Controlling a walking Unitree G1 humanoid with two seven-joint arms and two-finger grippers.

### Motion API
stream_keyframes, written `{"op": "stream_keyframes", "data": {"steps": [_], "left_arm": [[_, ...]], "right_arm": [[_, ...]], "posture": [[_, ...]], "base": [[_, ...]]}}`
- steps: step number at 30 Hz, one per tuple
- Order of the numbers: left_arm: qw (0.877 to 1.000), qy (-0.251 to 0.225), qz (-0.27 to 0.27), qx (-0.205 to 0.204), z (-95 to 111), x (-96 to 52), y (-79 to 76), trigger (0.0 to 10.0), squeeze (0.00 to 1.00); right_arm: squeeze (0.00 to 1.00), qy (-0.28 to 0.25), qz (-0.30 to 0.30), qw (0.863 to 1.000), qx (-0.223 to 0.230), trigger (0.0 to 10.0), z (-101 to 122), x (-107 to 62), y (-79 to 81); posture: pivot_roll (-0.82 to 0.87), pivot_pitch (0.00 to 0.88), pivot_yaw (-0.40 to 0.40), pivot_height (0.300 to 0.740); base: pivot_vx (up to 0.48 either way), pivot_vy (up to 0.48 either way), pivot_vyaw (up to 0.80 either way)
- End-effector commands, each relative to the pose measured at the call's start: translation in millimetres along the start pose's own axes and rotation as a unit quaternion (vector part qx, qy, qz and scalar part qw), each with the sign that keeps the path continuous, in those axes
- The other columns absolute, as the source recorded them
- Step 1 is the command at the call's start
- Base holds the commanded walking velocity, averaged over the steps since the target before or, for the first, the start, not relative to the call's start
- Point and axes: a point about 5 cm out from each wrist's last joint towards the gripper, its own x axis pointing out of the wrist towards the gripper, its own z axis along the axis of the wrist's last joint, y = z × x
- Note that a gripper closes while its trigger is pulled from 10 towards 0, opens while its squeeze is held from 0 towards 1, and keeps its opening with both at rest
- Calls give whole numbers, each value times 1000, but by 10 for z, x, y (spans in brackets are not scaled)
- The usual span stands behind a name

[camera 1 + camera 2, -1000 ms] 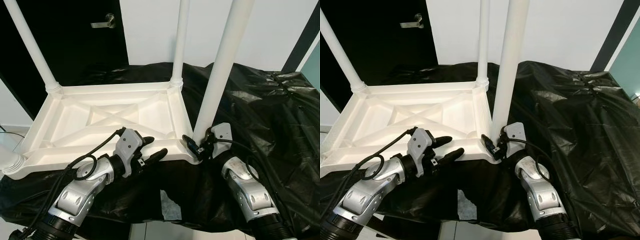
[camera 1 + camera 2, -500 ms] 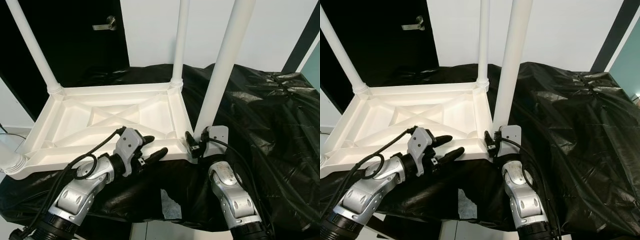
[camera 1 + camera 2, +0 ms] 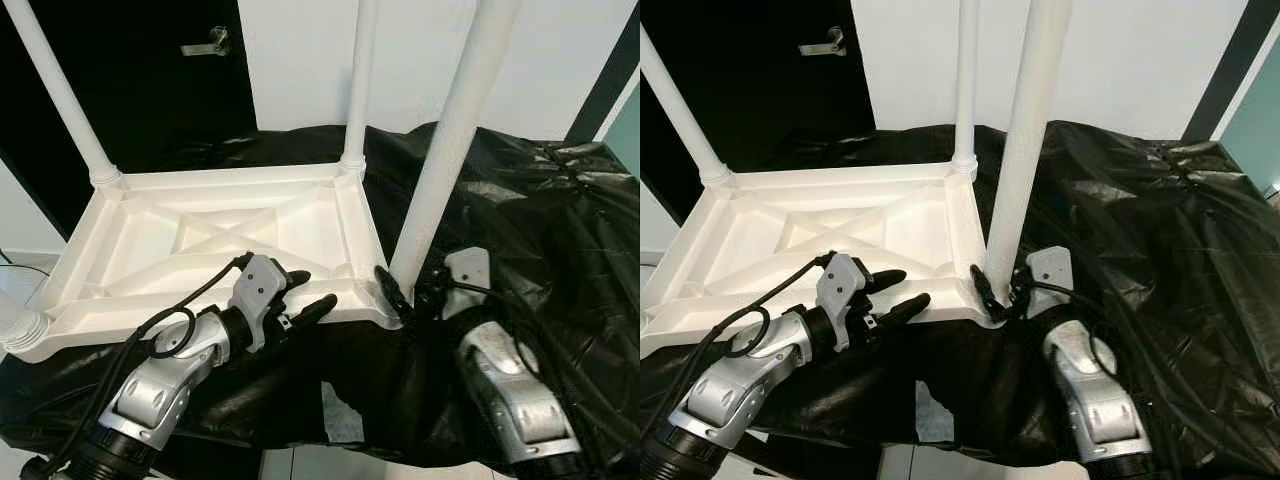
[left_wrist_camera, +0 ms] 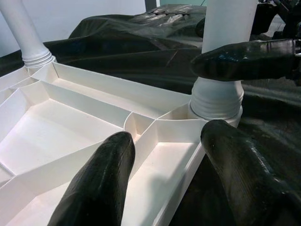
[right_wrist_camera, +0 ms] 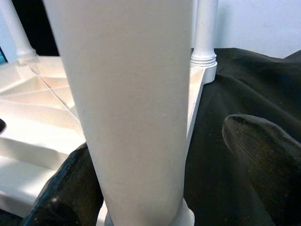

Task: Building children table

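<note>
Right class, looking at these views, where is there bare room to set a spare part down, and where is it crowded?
Free: the black sheet right of the upturned white tabletop. Crowded: the near right corner, where the right end effector straddles the near right leg and the left end effector straddles the tabletop's near rim.

Upturned children table [image 3: 215,240] lies on sheet-covered tabletop [image 3: 540,220], legs up. Left tool [image 3: 300,295] straddles its near rim, left of near-right leg [image 3: 445,160]. Right tool [image 3: 412,296] brackets that leg's base. Door [image 3: 150,80] behind.
</note>
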Motion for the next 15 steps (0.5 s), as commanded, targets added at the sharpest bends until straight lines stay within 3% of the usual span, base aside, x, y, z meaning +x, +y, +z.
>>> {"op": "stream_keyframes", "data": {"steps": [1,2,7,11,12,14,15], "left_arm": [[998,2,-65,-3,-15,3,-72,10000,0],[998,2,-65,-3,-15,3,-72,10000,0],[998,0,-64,0,-7,23,-58,10000,0],[998,-2,-63,1,-1,28,-51,10000,0],[998,-3,-61,1,2,32,-47,10000,0],[998,-3,-60,2,2,37,-43,10000,0],[998,-4,-59,2,1,38,-44,10000,0]], "right_arm": [[0,7,39,999,-6,10000,-38,-7,-97],[0,7,39,999,-6,10000,-38,-7,-97],[0,40,167,985,-35,10000,-118,109,-276],[0,43,181,982,-38,10000,-118,137,-279],[0,45,198,979,-36,4157,-109,178,-270],[0,46,218,974,-40,4157,-103,225,-249],[0,48,240,969,-44,0,-103,261,-222]], "posture": [[-9,0,-14,740],[-9,0,-14,740],[-1,0,-27,740],[-1,0,-27,740],[2,0,-32,740],[6,0,-37,740],[11,0,-39,740]], "base": [[0,0,0],[0,0,0],[0,0,0],[0,0,0],[0,0,0],[0,0,0],[0,0,0]]}}
